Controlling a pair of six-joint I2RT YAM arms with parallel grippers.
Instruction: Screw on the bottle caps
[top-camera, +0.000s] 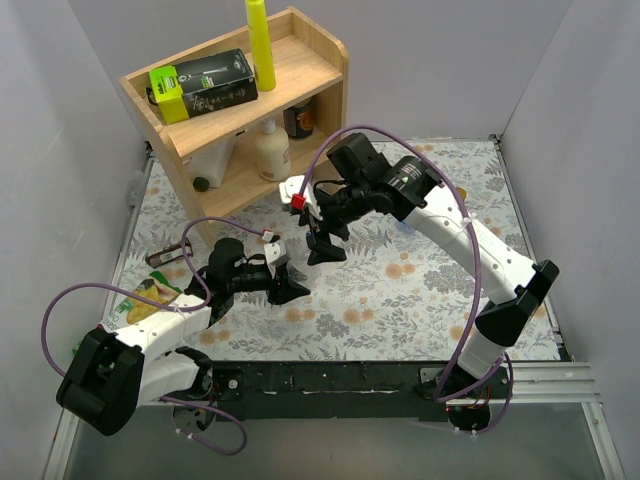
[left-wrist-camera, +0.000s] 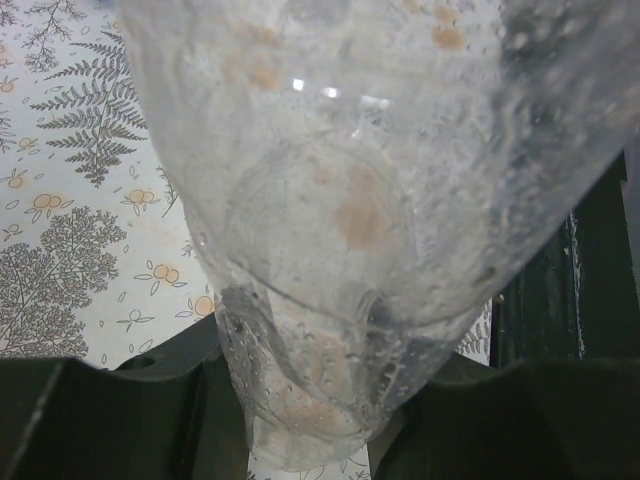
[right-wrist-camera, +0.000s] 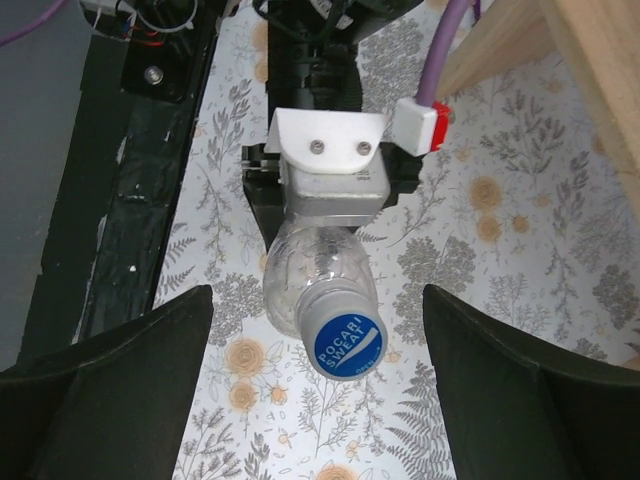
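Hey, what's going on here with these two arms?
The left pincer is clamped on a clear bottle, with the bottle's top pointing at the right arm. A blue cap marked Pocari Sweat sits on the bottle's neck. The right pincer is open, its fingers either side of the cap without touching it. How tightly the cap is screwed on cannot be told.

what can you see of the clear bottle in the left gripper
The clear bottle is thin transparent plastic, unlabelled, its wall speckled with droplets. A blue cap printed POCARI SWEAT sits on its neck. The left gripper grips its base end, with the cap end pointing away from it, over the floral table cover.
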